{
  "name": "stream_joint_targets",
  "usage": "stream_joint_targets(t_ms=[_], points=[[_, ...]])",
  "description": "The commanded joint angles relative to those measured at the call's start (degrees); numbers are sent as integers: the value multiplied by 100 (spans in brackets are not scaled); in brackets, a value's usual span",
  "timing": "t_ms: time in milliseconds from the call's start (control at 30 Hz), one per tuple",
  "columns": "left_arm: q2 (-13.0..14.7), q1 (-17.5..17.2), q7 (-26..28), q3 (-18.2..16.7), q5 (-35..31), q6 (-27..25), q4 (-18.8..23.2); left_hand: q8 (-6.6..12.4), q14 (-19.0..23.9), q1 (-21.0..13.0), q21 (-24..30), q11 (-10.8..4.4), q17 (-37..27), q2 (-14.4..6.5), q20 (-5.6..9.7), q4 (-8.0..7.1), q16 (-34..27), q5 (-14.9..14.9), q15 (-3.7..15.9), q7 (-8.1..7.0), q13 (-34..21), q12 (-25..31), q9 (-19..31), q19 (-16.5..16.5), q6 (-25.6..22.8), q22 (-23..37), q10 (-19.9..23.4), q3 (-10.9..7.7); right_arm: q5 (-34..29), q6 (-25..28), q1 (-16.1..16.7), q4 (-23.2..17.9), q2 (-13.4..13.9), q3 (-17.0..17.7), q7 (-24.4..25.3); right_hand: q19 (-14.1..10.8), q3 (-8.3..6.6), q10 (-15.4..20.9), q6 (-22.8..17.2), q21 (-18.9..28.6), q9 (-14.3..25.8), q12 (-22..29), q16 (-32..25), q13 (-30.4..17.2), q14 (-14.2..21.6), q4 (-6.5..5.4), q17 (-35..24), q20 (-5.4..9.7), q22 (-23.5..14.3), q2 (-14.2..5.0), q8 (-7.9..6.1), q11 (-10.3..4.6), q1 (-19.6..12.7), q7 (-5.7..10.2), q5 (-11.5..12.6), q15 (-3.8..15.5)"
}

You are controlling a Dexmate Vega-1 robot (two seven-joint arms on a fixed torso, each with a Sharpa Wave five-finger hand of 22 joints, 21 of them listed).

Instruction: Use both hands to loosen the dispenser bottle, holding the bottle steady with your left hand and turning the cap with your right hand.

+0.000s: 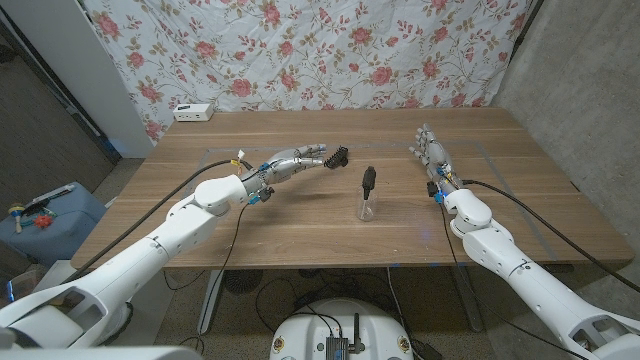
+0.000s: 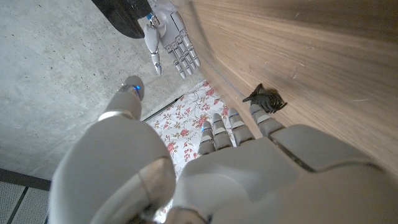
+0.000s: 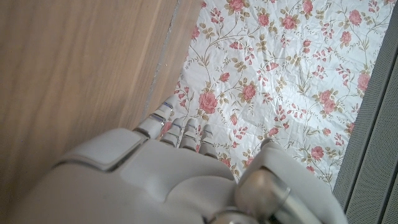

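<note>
A small clear dispenser bottle with a black pump cap stands upright near the middle of the wooden table. My left hand hovers to the bottle's left and a little farther back, fingers stretched out toward it, holding nothing. My right hand is to the bottle's right, apart from it, fingers apart and pointing away from me. In the left wrist view my left hand reaches along the table, and the right hand shows beyond it. The right wrist view shows my right hand with straight fingers.
A white box sits at the table's back left corner. A floral cloth hangs behind the table. A blue object lies on the floor off the table's left side. A grey wall rises on the right.
</note>
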State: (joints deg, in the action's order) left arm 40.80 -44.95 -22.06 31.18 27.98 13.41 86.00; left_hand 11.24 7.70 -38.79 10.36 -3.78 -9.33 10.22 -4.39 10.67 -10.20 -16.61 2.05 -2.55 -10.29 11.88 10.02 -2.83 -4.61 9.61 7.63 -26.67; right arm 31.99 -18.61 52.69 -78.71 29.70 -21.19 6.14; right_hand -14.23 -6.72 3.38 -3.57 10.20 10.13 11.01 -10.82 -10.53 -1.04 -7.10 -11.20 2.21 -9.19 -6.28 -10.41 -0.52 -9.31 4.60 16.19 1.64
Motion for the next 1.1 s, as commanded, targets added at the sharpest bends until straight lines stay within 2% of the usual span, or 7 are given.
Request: stream_joint_targets(t_ms=[33,267,567,833,1100], points=[[11,255,-376,238,-209,-148,52,7,71,-183,-11,25,-16,7,-49,-19,-26,-76,250,30,-10,5,7,90,-28,5,52,56,28,-25,-17,76,-38,23,13,-7,6,-22,44,22,20,-3,-21,-13,-6,15,3,218,-28,16,-17,-4,-8,29,22,96],[109,269,-490,307,-277,-244,255,-16,57,-375,-5,51,-15,12,-74,-21,-8,-125,240,44,-10,-18,8,112,27,3,32,113,9,-37,-35,96,-53,20,37,1,4,-18,50,22,20,-1,-25,-14,-2,17,4,213,-28,11,-18,5,-6,24,24,88],[193,243,-616,369,-374,-167,333,-33,-8,-617,-22,73,-14,12,23,-29,15,-191,254,46,-9,-53,9,212,78,1,-30,195,-12,-9,-11,73,-66,11,104,1,1,-17,46,25,20,0,-29,-14,0,19,4,212,-28,5,-23,8,-5,8,26,87],[192,251,-666,408,-532,71,210,-36,-9,-759,-28,69,-12,12,69,-37,12,-232,264,42,-9,-53,10,268,94,-1,-24,253,-42,-9,7,70,-102,0,185,2,-1,-13,42,27,20,2,-36,-14,13,20,4,215,-29,-1,-27,9,-4,-2,28,80],[10,318,-635,480,-787,568,-137,-7,100,-1003,-42,20,-10,12,162,-58,-18,-295,389,-42,-6,-29,10,449,-2,-3,74,386,-99,-22,-42,97,-130,-26,217,1,-4,-9,44,31,20,3,-40,-15,20,22,4,205,-29,-6,-29,0,-2,-8,30,63]])
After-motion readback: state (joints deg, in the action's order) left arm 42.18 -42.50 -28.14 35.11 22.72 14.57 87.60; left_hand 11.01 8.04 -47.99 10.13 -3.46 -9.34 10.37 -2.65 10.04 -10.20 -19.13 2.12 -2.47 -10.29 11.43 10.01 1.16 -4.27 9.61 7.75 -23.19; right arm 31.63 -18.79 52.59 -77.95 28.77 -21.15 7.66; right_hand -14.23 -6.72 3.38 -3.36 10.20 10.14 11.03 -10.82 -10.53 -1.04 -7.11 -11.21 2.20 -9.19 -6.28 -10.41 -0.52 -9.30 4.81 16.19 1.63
